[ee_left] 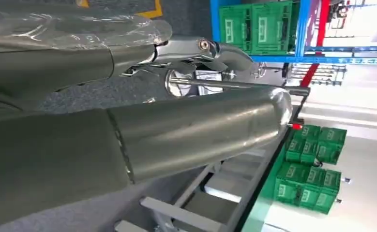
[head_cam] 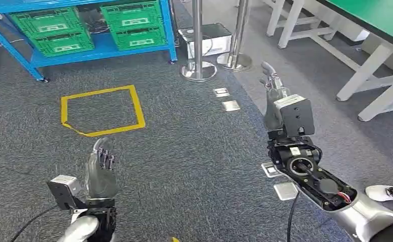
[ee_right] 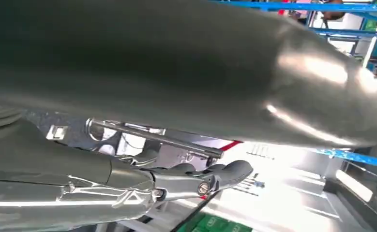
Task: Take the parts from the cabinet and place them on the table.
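The blue cabinet (head_cam: pixel 103 48) stands at the far left and carries green crates (head_cam: pixel 50 27) on its low shelf; their contents are hidden from me. Its blue frame and crates (ee_left: pixel 254 24) also appear in the left wrist view. A green-topped table (head_cam: pixel 386 20) on white legs runs along the far right. My left hand (head_cam: pixel 99 171) is raised over the grey carpet near me, fingers straight and apart, holding nothing. My right hand (head_cam: pixel 274 98) is lifted higher at centre right, also empty. The wrist views show the extended fingers (ee_left: pixel 196 50) and fingers (ee_right: pixel 191 181) with nothing between them and the thumbs.
A yellow tape square (head_cam: pixel 103 108) marks the carpet before the cabinet. Two steel posts (head_cam: pixel 198 68) on round bases and a white box (head_cam: pixel 207 38) stand between cabinet and table. Metal floor plates (head_cam: pixel 229 105) lie in the carpet. A person's shoe (head_cam: pixel 383 192) is at the right edge.
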